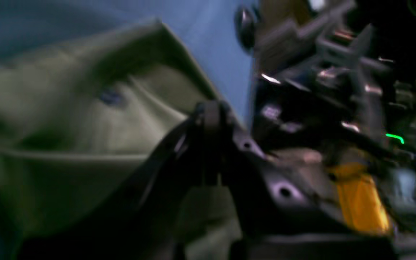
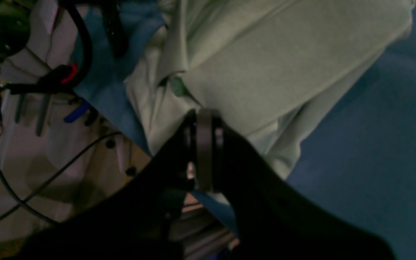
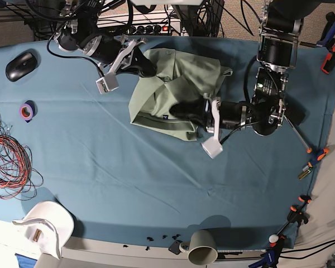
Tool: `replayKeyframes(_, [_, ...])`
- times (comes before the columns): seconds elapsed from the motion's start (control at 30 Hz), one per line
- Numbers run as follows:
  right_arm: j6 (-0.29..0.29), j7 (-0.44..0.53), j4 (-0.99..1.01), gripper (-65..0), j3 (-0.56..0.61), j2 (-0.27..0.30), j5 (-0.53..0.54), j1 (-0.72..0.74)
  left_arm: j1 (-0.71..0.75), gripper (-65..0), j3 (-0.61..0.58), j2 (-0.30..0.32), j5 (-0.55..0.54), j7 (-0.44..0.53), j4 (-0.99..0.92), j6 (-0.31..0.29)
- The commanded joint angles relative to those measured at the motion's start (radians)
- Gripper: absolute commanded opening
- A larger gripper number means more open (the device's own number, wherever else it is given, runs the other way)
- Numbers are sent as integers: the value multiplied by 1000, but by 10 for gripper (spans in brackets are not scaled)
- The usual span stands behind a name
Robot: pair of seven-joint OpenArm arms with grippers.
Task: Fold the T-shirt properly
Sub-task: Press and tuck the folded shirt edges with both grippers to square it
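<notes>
Sage-green T-shirt (image 3: 176, 92) bunched between both tools, blue cloth (image 3: 128, 178) around.

A robotics lab or workshop bench is showing here: a blue table cloth (image 3: 128, 178) is covering the table, held by orange-handled clamps (image 3: 318, 156) along its edge. Black cables (image 3: 201, 11) are trailing behind, a bundle of red wires (image 3: 8, 156) is lying at one side, and a computer mouse (image 3: 19, 64), purple tape roll (image 3: 26, 110) and mug (image 3: 204, 247) are sitting about.

Matt knit T-shirt (image 3: 178, 84) on smooth matt blue table cloth (image 3: 128, 178)
</notes>
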State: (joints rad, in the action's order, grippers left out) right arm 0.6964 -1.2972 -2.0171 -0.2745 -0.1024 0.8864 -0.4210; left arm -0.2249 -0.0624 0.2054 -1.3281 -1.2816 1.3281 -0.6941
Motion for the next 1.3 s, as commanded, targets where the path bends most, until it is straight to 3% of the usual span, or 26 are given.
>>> replayKeyframes(0.0, [2,31,-16,-650,0,0,12,5,-17,-650,6,2,31,47,11,-4])
replayKeyframes(0.17, [2,34,-16,-650,0,0,2,5,8,-650,6,2,269,234,10,-4])
replayKeyframes(0.47, [2,72,-16,-650,0,0,-80,5,78,-650,6,2,410,386,8,-4])
replayKeyframes(0.6, [-3,109,-16,-650,0,0,-171,5,74,-650,6,2,409,395,8,-4])
replayKeyframes(0.87, [-91,138,-16,-650,0,0,-267,5,72,-650,6,2,414,435,8,-4])
replayKeyframes(1.0, [-92,138,-16,-650,0,0,-266,5,72,-650,6,-4,508,488,8,-4])
replayKeyframes(1.13, [-91,142,-18,-650,-2,24,-229,10,72,-650,6,-9,615,523,8,93])
replayKeyframes(1.27, [-91,143,-18,-650,-39,81,-229,53,73,-650,6,-8,618,520,8,95])
